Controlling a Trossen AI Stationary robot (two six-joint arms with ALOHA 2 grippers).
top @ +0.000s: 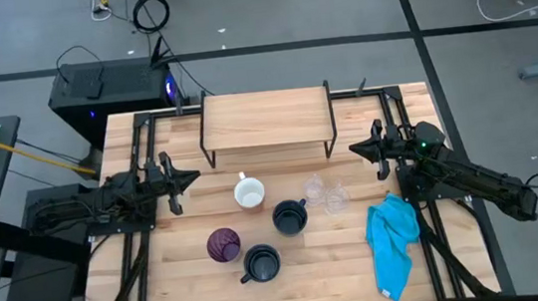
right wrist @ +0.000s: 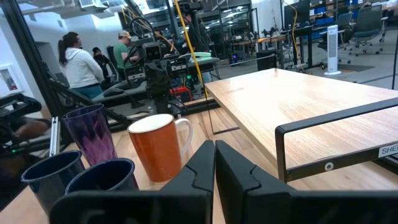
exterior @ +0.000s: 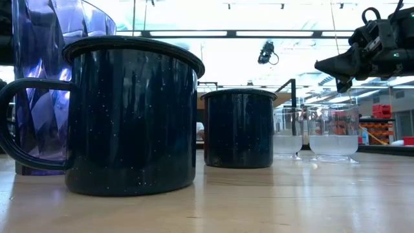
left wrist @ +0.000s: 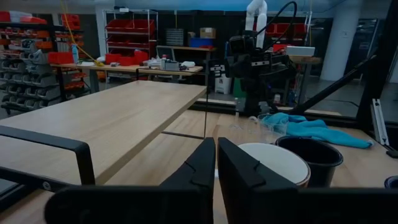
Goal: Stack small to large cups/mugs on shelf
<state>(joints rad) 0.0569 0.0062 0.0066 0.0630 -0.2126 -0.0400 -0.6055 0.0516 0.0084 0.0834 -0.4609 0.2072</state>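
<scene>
So both grippers are pinched closed on nothing: left gripper (top: 195,175) and right gripper (top: 353,148) hover off the shelf's (top: 266,117) front corners. Cups sit in front: white-and-orange mug (top: 249,193), two navy mugs (top: 289,216), purple tumbler (top: 224,243). The clear glasses (top: 325,193) barely show against the wood. Shelf top's bare.
</scene>
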